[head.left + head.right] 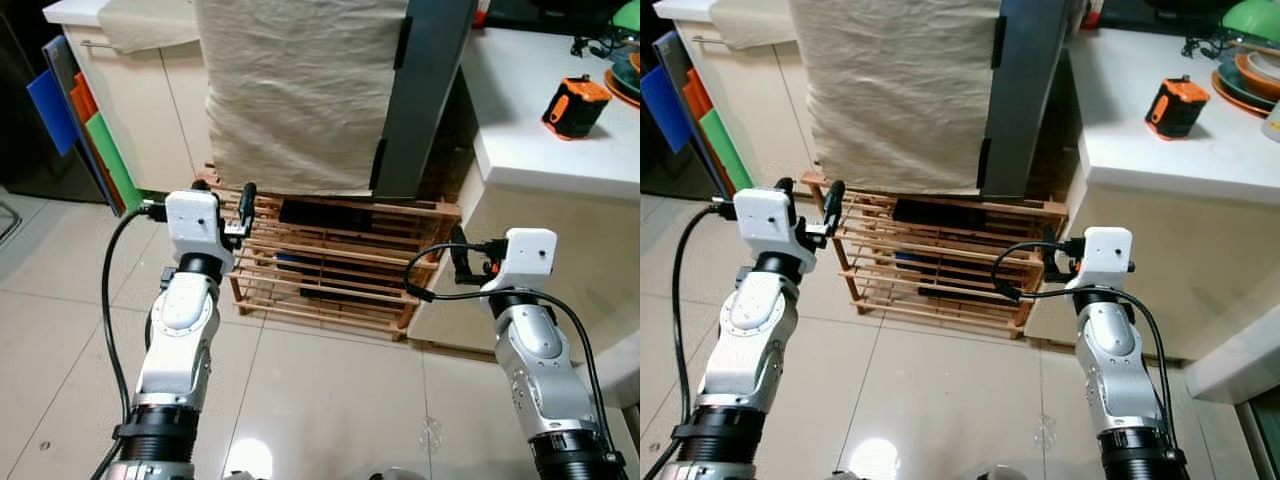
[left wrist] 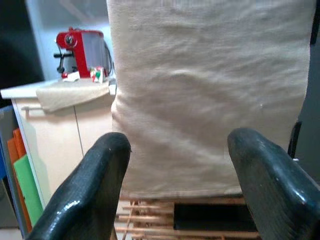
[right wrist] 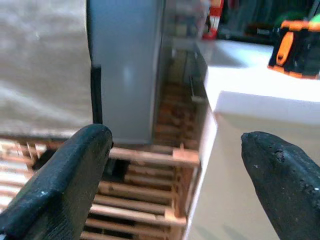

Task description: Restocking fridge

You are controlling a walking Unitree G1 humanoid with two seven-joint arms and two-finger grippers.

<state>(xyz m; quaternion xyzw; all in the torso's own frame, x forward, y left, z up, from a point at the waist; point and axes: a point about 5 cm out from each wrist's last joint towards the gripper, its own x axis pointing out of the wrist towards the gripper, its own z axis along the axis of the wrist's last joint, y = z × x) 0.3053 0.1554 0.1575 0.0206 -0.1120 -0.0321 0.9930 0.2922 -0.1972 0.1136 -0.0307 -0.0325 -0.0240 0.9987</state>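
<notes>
Fridge (image 1: 425, 90): grey, upright on wooden slat rack (image 1: 330, 260), front draped in beige cloth (image 1: 295, 90); our left gripper (image 2: 175, 190) and right gripper (image 3: 175, 175) fingers spread, empty

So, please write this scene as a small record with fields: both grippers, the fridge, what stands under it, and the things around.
left gripper: open, empty, raised before the cloth
right gripper: open, empty, pointed toward the gap between fridge and counter
fridge: grey, door shut, front draped with a beige cloth
rack: wooden slats, on the floor under the fridge
counter: white, right of the fridge, carries an orange and black device
cabinet: cream, left of the fridge; coloured boards lean beside it
coffee machine: red, on the cabinet top
</notes>
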